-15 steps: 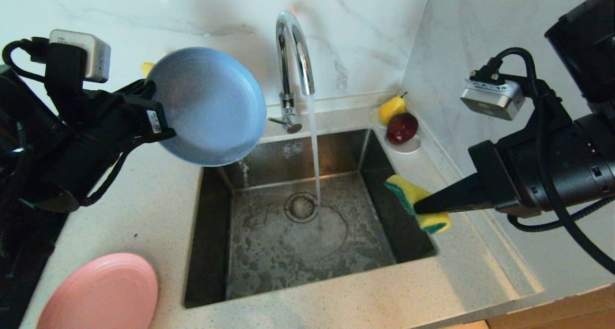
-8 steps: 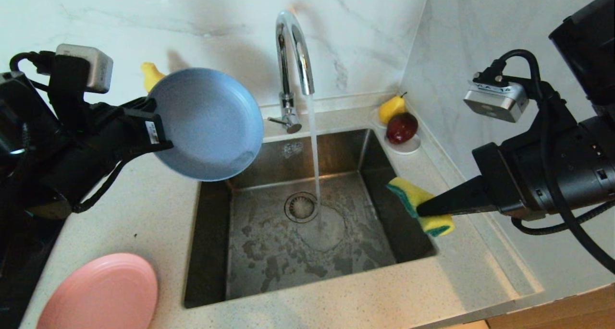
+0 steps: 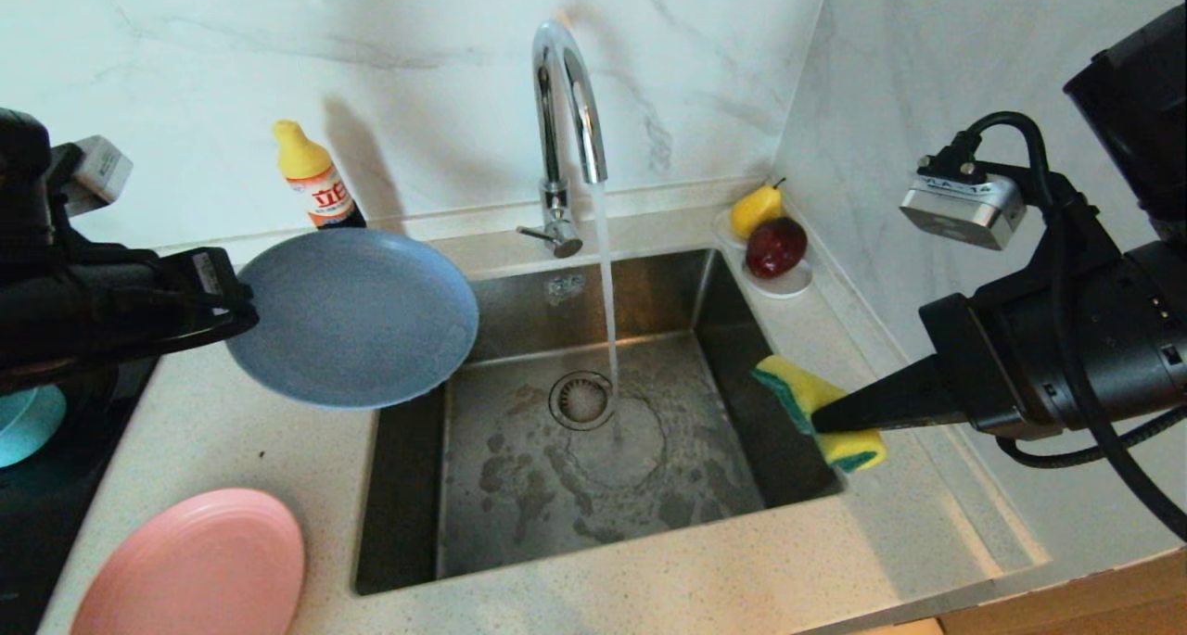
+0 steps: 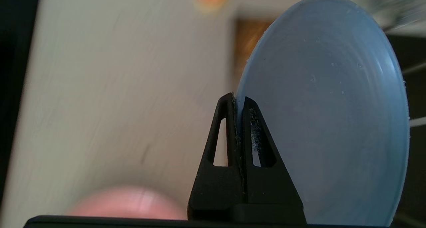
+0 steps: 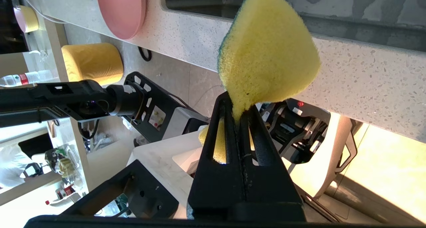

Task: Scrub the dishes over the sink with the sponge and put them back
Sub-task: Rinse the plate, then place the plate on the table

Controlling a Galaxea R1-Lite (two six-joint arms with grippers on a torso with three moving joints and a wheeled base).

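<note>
My left gripper [image 3: 239, 303] [image 4: 237, 100] is shut on the rim of the grey-blue plate [image 3: 357, 315] [image 4: 332, 121], which hangs nearly level over the counter at the sink's left edge. The steel sink [image 3: 501, 311] has a round drain [image 3: 581, 400], and water runs into it from the tap [image 3: 566, 107]. My right gripper [image 3: 816, 419] [image 5: 237, 103] is shut on the yellow and green sponge [image 3: 796, 387] [image 5: 266, 55] above the sink's right rim. The pink plate [image 3: 195, 565] [image 5: 121, 10] lies on the counter at the front left. A teal bowl [image 3: 28, 422] shows at the far left edge.
A yellow-capped bottle [image 3: 313, 176] stands against the back wall. A white saucer [image 3: 788, 285] with a yellow pear [image 3: 756, 209] and a dark red fruit [image 3: 777, 246] sits in the back right corner. A black stovetop [image 3: 56, 505] lies at the left.
My left arm has swung the grey-blue plate down and to the left, tipping it from facing me to nearly level. The bottle behind it now shows. The right arm with the sponge has hardly moved.
</note>
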